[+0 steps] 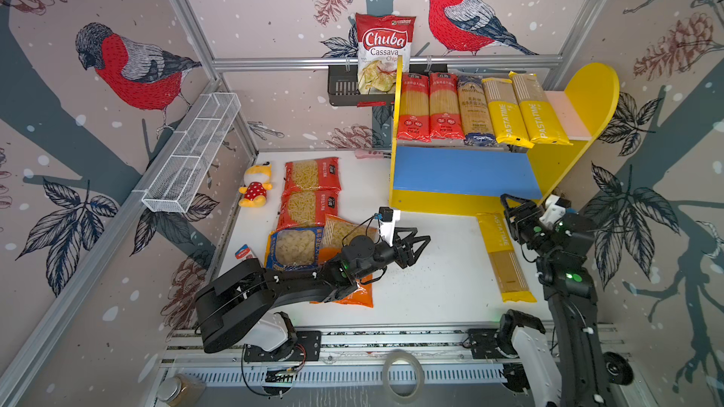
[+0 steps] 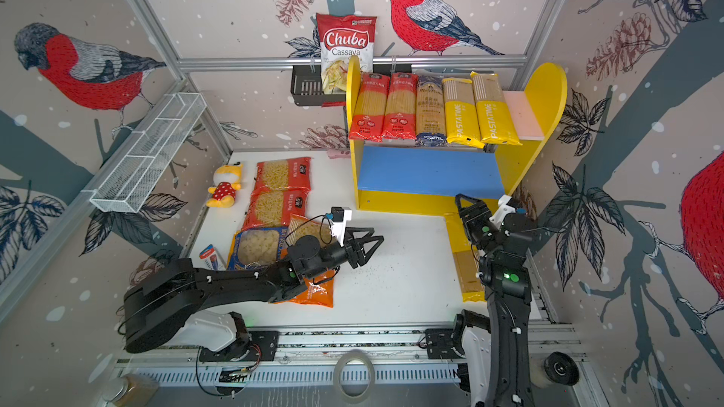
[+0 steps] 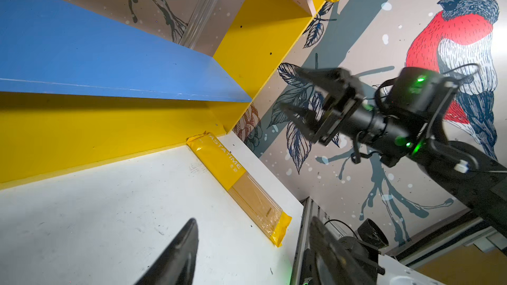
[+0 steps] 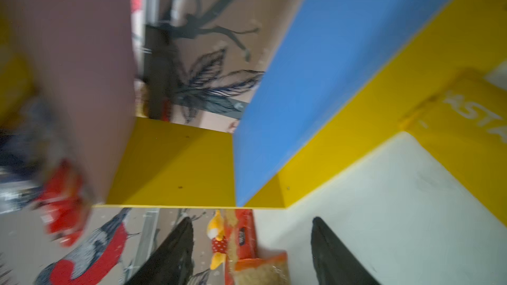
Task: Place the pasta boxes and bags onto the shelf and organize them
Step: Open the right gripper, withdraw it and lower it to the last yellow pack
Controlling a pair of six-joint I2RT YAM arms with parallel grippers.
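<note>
Right tool point(image 3: 291, 90): spread, empty, at the foot of the shelf point(image 1: 431, 202), over the yellow spaghetti pack point(image 1: 503, 260) that lies against its base, probably the next pick.
Left tool point(image 1: 419, 249): spread, empty, idle before the shelf.
Upper board point(image 1: 566, 119): five long packs point(image 1: 476, 109) in a row.
Bench point(image 1: 431, 291): macaroni bags point(image 1: 309, 205) beside the shelf, unshelved.

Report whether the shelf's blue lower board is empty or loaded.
Empty: the blue lower board shows bare in both top views; five spaghetti packs lie on the pink upper board instead.

I'm seeing glossy plastic film on the yellow spaghetti pack point(image 3: 238, 187). The shelf point(image 3: 109, 58) is looking smooth and matt-painted, the white table point(image 3: 96, 215) showing scuffs.
</note>
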